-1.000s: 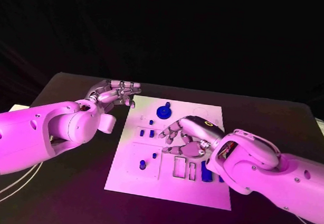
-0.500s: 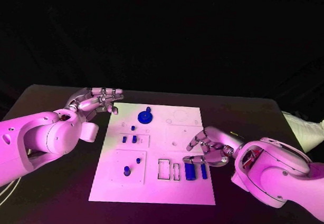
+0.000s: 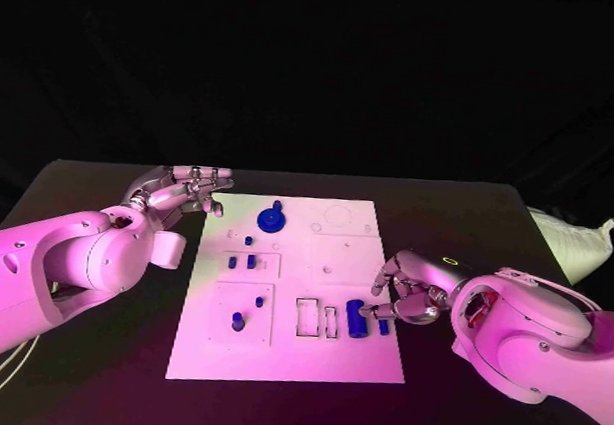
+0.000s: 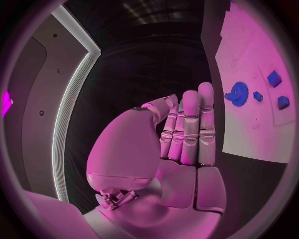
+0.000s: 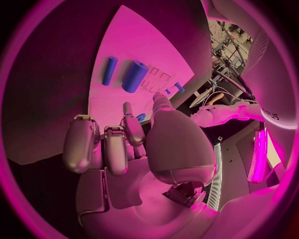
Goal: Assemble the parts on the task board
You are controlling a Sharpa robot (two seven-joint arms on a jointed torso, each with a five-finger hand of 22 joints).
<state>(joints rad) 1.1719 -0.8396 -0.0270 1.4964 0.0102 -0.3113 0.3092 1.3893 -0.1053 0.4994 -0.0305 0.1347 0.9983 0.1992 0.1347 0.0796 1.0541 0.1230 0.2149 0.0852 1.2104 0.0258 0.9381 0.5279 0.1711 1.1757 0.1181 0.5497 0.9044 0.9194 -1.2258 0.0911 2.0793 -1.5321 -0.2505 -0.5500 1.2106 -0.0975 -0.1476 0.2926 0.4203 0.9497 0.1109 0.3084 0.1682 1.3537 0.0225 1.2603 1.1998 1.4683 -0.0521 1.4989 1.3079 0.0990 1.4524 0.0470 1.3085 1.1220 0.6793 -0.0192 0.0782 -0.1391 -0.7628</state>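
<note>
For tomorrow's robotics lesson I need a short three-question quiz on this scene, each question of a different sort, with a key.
1. True or false: the right hand holds a blue part.
2. Which blue part lies nearest the board's far edge? A) the gear B) the thick cylinder C) a small block
3. Fill in: the left hand hovers beside the task board, over the black ____.

Key: 1 false, its fingers hold nothing; 2 A; 3 table.
</note>
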